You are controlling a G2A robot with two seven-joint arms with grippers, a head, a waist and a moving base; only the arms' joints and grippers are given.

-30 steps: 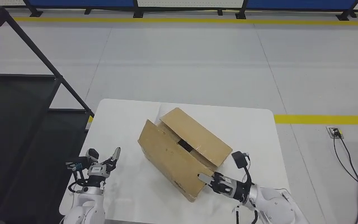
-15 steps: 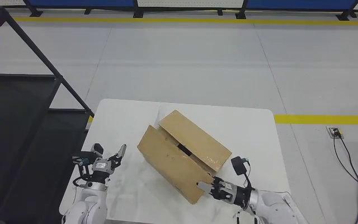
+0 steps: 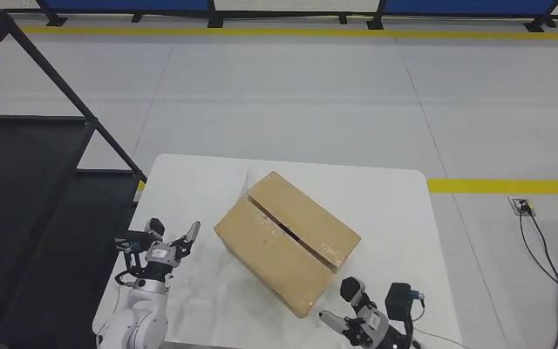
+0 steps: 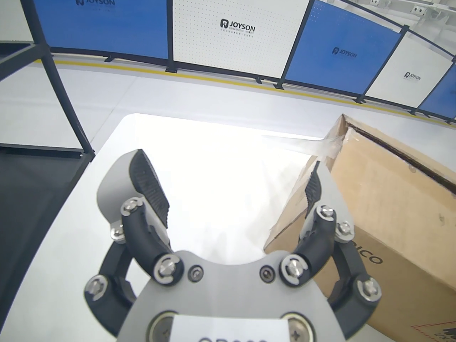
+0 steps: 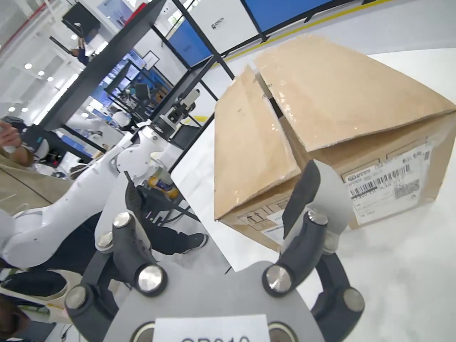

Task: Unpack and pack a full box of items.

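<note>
- My left jaws stand wide and empty, near one corner of the box (image 3: 288, 240); my right jaws, wide too, sit off its labelled end.
- The box rests mid-surface (image 3: 196, 179), flaps closed, centre seam slit.
- Likely heavy (it's full), with stiff card, so I'd pinch a flap edge at the seam.

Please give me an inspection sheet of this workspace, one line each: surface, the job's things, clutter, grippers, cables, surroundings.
Surface: white table, carrying the box.
Job's things: cardboard box lies askew mid-table, flaps down with a thin gap between them; clear tape strip hangs loose at one corner.
Clutter: nothing seen.
Grippers: left gripper open, beside the box, apart from it; right gripper open, near a box corner, apart from it.
Cables: black cable on the floor, from a socket.
Surroundings: black rack beside the table; yellow line on the floor; blue and white panels.
</note>
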